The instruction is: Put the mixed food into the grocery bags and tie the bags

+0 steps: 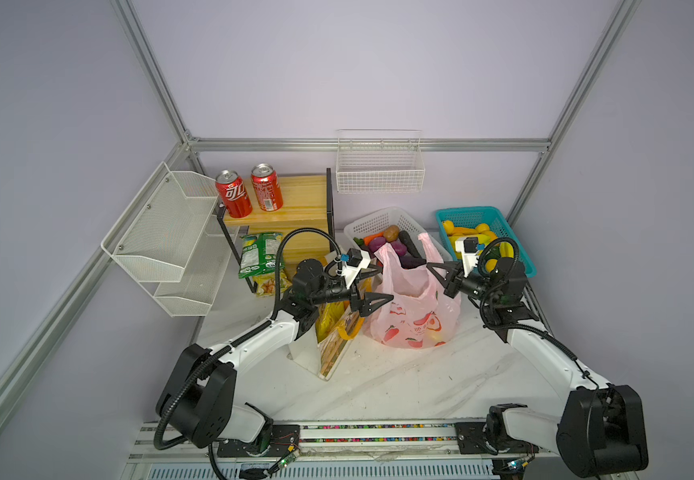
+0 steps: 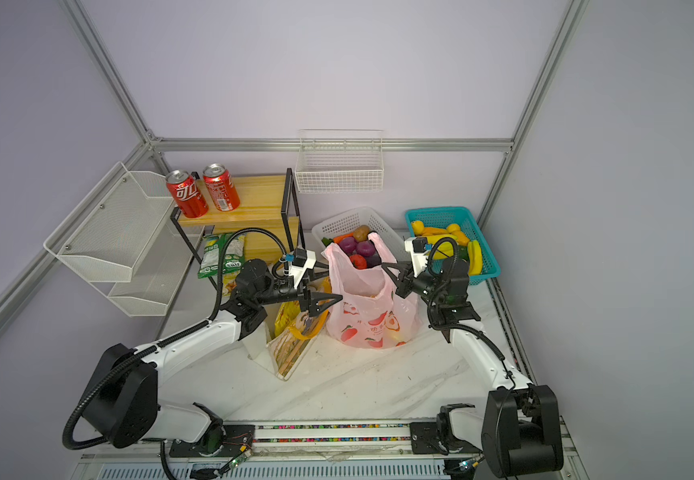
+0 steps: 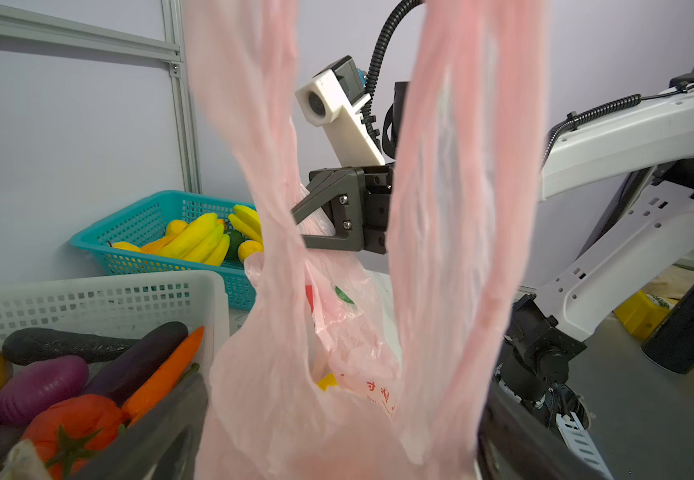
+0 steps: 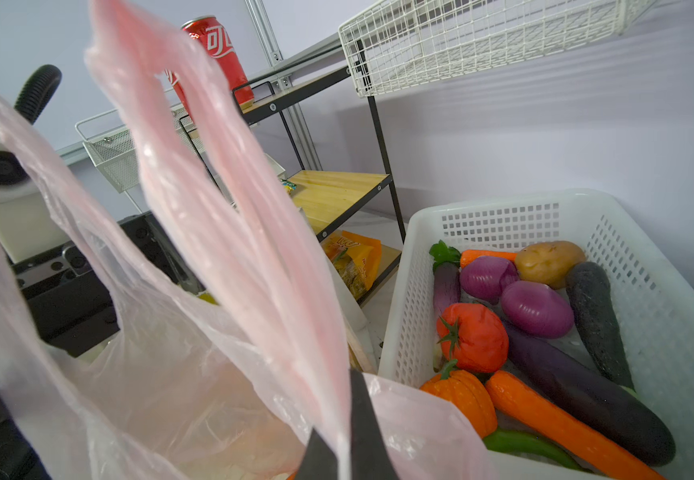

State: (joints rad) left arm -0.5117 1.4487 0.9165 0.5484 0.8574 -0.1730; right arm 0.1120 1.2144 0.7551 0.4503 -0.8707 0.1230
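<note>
Left pincer (image 1: 379,286): fingers stood wide apart at the left side of the pink plastic bag (image 1: 413,318), level with its mouth. In the left wrist view one handle loop (image 3: 453,174) rose between them.
Right pincer (image 1: 431,266): fingers were together, clamped on the film of the bag's right handle.
Pink plastic bag: stood mid-counter (image 1: 399,382), mouth upward and both handles raised, just in front of the white basket (image 1: 378,222) of vegetables.
Canvas tote (image 1: 330,353): stood on the counter just left of the pink bag, beneath the left wrist.
Yellow crisp packet (image 1: 328,322): sat upright inside the tote, its top showing.
</note>
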